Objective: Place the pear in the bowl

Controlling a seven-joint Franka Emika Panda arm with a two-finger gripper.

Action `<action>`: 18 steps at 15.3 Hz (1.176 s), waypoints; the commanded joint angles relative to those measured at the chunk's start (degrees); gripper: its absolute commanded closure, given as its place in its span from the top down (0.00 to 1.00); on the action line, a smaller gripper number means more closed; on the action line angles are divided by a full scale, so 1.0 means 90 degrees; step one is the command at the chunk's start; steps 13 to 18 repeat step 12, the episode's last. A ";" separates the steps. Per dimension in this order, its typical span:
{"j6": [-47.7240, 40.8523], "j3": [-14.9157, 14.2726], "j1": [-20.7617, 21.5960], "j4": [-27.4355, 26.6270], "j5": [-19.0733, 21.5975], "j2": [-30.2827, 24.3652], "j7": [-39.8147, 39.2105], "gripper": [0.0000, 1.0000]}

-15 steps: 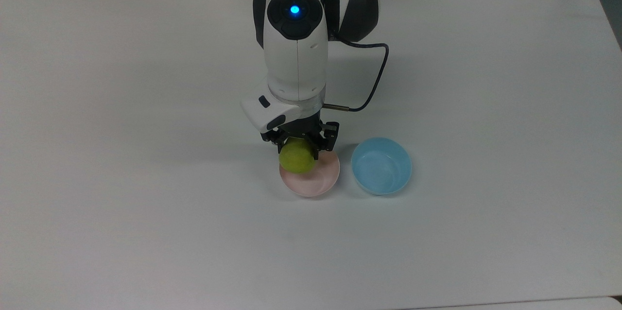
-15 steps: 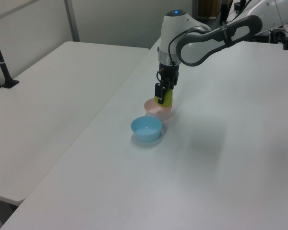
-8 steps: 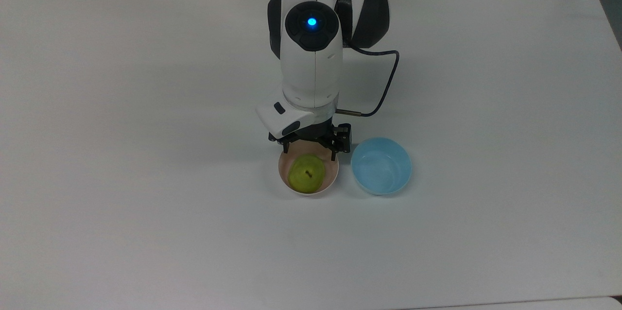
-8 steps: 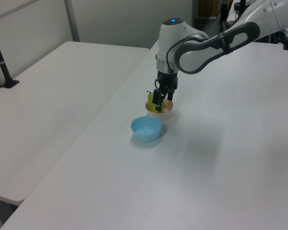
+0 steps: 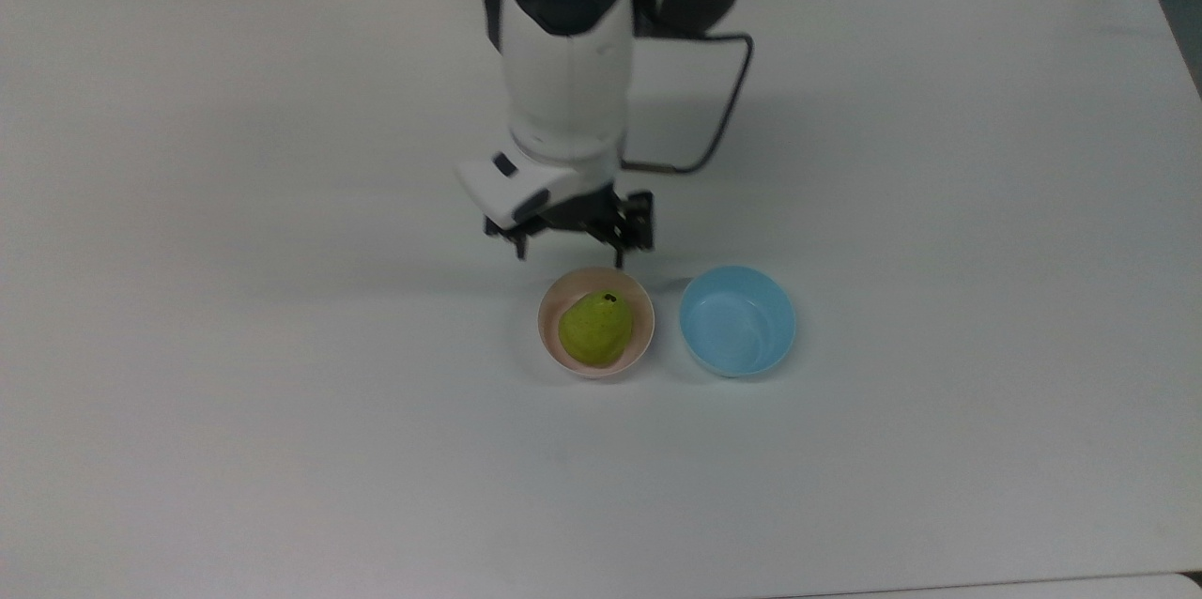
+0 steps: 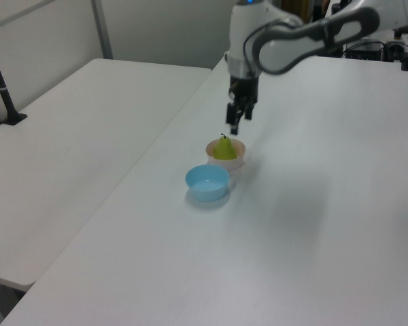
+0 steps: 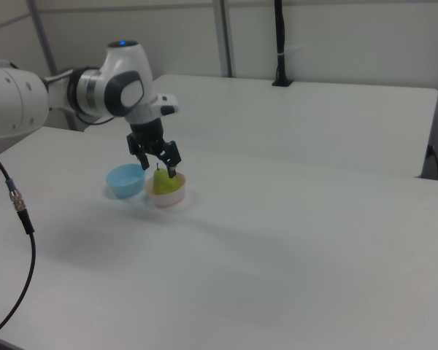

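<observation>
pear (image 5: 595,328) now sits inside the pink bowl (image 5: 641,343), stem end tipped toward the tabletop's far edge in the top view, upright-looking in the left view. a second ago the gripper (image 5: 569,249) had it pinched over the bowl; since then the fingers have let go and the arm has lifted and pulled back toward the far edge. the claw hangs spread and empty above the tabletop, just behind the bowl's rim, touching nothing. the light blue bowl (image 5: 737,320) stands just beside the pink one, on the top view's right, with nothing in it. by my judgement the placing is done; all that remains is for the arm to retreat without brushing either bowl.
</observation>
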 commanded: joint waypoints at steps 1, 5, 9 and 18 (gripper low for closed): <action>-0.1272 -0.0023 -0.0506 -0.0249 -0.0050 -0.0796 -0.1134 1.00; -0.1986 -0.0023 -0.1093 -0.0249 -0.0390 -0.1353 -0.1489 1.00; -0.2154 -0.0042 -0.1133 -0.0239 -0.0734 -0.1481 -0.1245 1.00; -0.2173 -0.0072 -0.1181 -0.0220 -0.0724 -0.1539 -0.1185 1.00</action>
